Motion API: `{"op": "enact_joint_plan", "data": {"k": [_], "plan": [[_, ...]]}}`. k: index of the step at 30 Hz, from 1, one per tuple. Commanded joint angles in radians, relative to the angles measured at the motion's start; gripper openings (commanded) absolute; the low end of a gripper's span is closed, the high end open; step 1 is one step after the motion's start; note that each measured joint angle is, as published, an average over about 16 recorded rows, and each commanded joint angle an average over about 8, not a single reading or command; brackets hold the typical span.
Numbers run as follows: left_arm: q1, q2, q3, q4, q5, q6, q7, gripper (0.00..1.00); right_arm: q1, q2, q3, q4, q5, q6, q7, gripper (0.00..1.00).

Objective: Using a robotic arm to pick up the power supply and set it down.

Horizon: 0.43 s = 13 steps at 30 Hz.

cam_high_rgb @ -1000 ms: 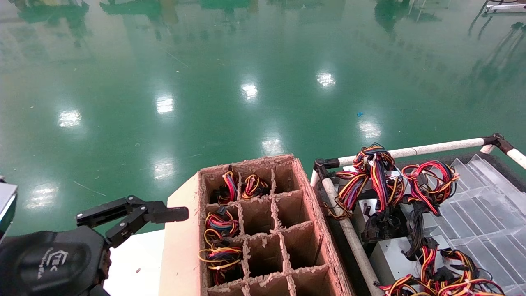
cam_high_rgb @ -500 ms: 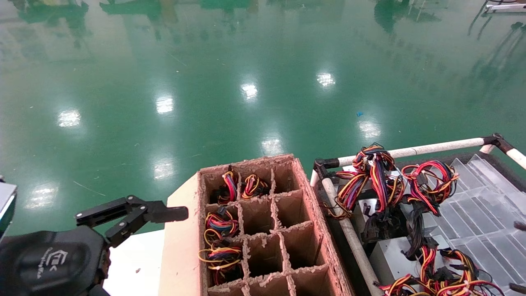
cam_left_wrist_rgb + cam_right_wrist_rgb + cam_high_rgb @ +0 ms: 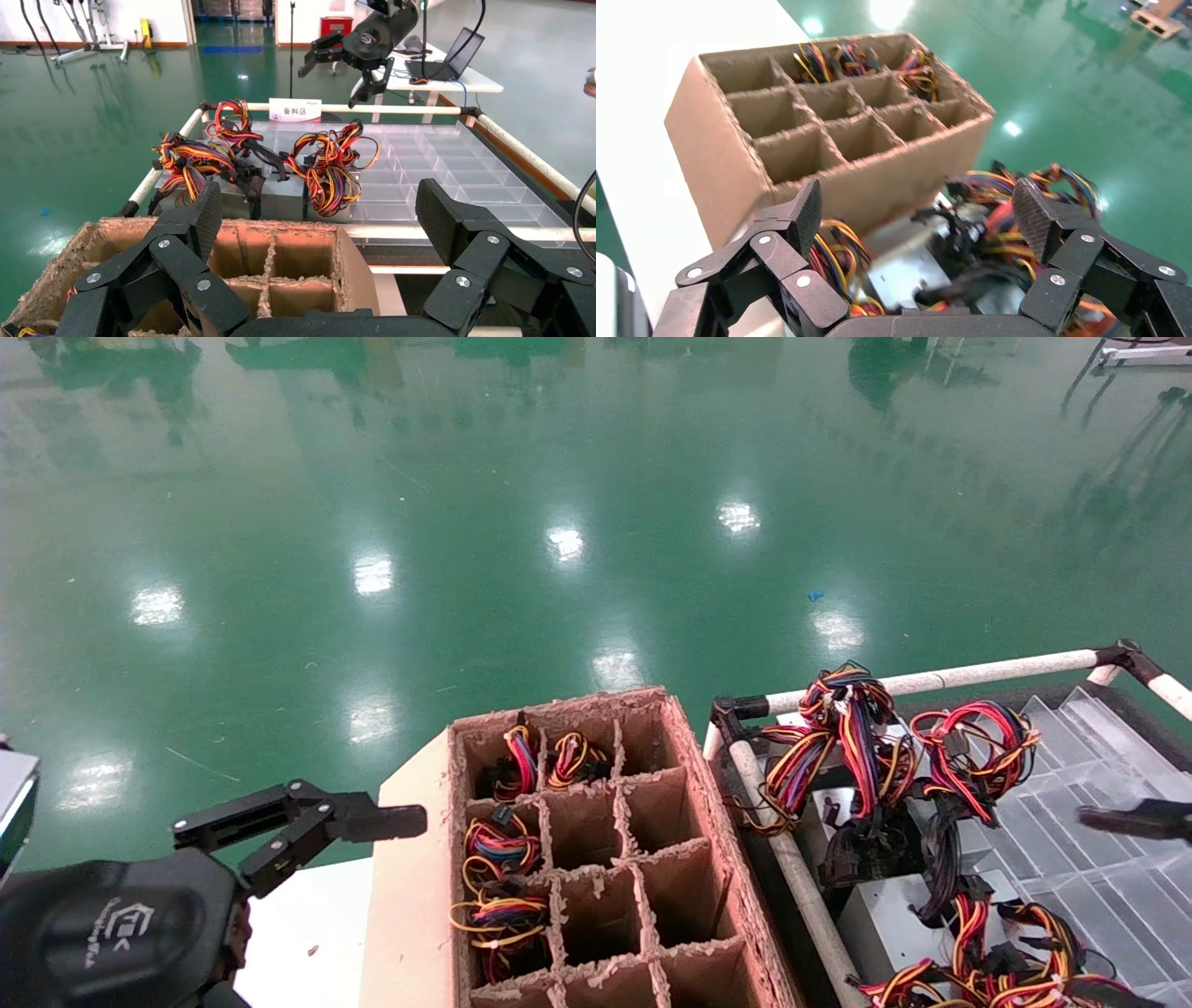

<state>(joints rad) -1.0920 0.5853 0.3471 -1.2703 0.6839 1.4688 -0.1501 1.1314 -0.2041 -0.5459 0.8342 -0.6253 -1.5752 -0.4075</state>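
Under tangled wires: silver-grey power supply (image 3: 889, 910).

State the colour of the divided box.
Brown cardboard box, clearest in the right wrist view.

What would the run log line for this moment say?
right gripper: jaws open, above silver-grey metal power supply | left gripper: open, parked beside brown cardboard divider box
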Motion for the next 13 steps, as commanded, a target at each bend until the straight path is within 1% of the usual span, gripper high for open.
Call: {"op": "enact_joint_plan", "data": {"k": [1,10,13], "plan": [[0.000,0.000,0.000,0.000,0.000,0.000,0.000,1.00,-0.002,-0.017,0.011,0.018,-0.004,0.003,0.024,1.00],[0.000,0.000,0.000,0.000,0.000,0.000,0.000,1.00,-0.013,-0.092,0.060,0.102,-0.024,0.018,0.135,1.00],[0.000,0.000,0.000,0.000,0.000,0.000,0.000,1.00,-0.015,-0.105,0.069,0.116,-0.027,0.021,0.153,1.00]]}}
